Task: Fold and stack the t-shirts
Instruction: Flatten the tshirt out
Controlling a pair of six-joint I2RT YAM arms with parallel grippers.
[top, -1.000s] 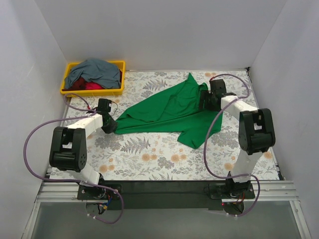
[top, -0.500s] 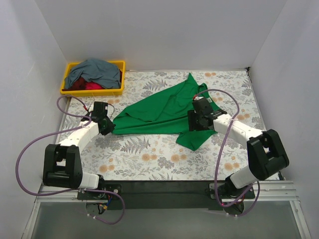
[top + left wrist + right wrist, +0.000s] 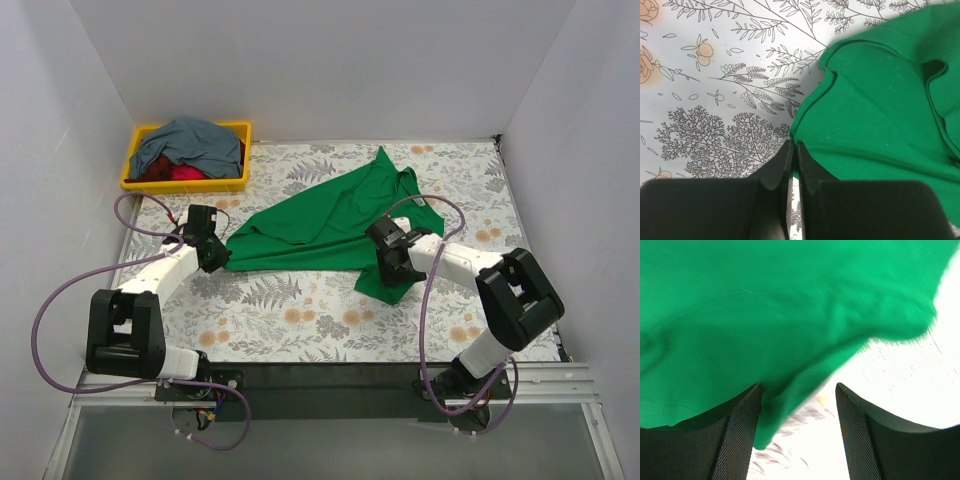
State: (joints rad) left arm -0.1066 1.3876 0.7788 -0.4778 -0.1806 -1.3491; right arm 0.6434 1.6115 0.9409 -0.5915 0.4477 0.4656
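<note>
Three shirts share the scene. The green shirt [image 3: 330, 215] lies spread and rumpled on the flowered table [image 3: 300, 310], to the right of the yellow bin [image 3: 132, 160] and nearer to me than it. The grey shirt [image 3: 190, 145] is heaped inside the bin, over the red shirt [image 3: 180, 172], which shows only as a strip by the bin's near wall.

My left gripper [image 3: 794, 147], nearer to me than the bin, has its fingers pressed together on the corner of the green shirt's hem, the leftmost point of cloth. From there the stitched hem runs away from the tips and curls into a fold.

My right gripper [image 3: 799, 390] is at the shirt's side farthest from the bin. Its fingers are apart, straddling a loose, drooping edge, with cloth against one finger and table showing between them.

A broad strip of tabletop runs between the shirt's near edge and my bases. A narrower band separates the bin from the shirt's far edge.
</note>
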